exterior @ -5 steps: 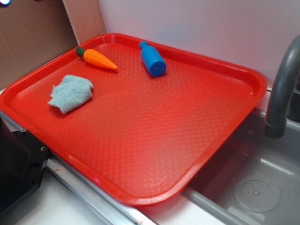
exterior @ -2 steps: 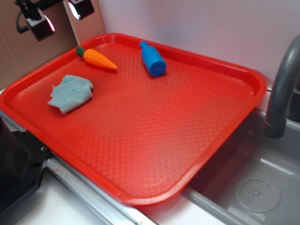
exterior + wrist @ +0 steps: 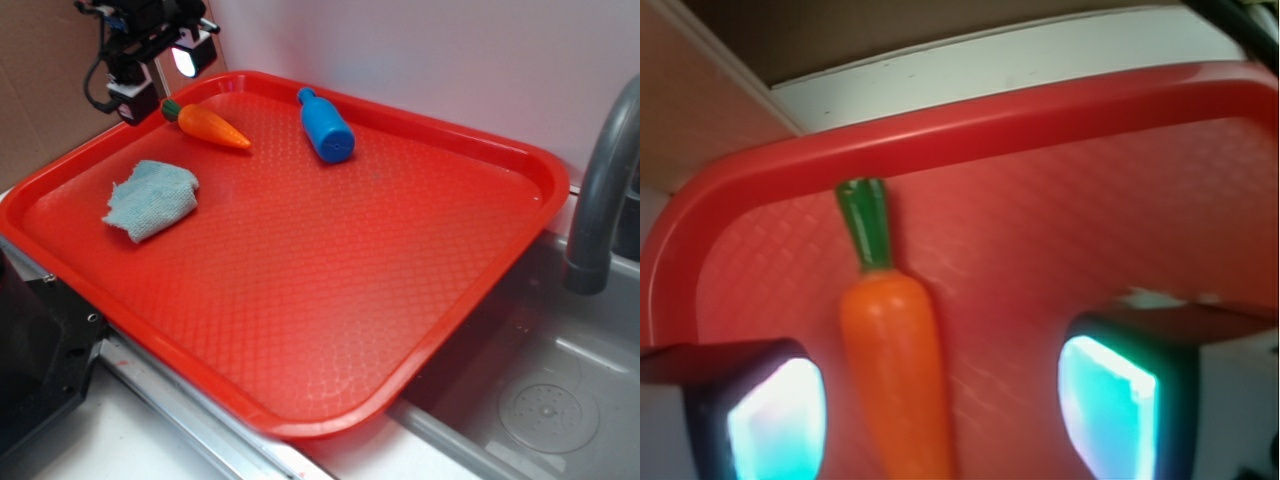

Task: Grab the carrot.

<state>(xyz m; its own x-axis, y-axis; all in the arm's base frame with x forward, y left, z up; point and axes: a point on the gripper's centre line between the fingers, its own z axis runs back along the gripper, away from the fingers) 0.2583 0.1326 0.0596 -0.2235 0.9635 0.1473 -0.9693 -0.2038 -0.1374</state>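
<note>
The orange carrot with a dark green top lies on the red tray near its far left corner. My gripper hangs open above and just left of the carrot's green end. In the wrist view the carrot lies lengthwise between my two fingers, nearer the left finger than the right one, green stub pointing at the tray rim. The gripper holds nothing.
A blue toy bottle lies on the tray right of the carrot. A pale blue cloth lies at the tray's left. A grey faucet and a sink are at the right. A cardboard wall stands behind the gripper.
My gripper has come into view from the top left and moved down and right until it is over the carrot's green end. The carrot, bottle and cloth have not moved.
</note>
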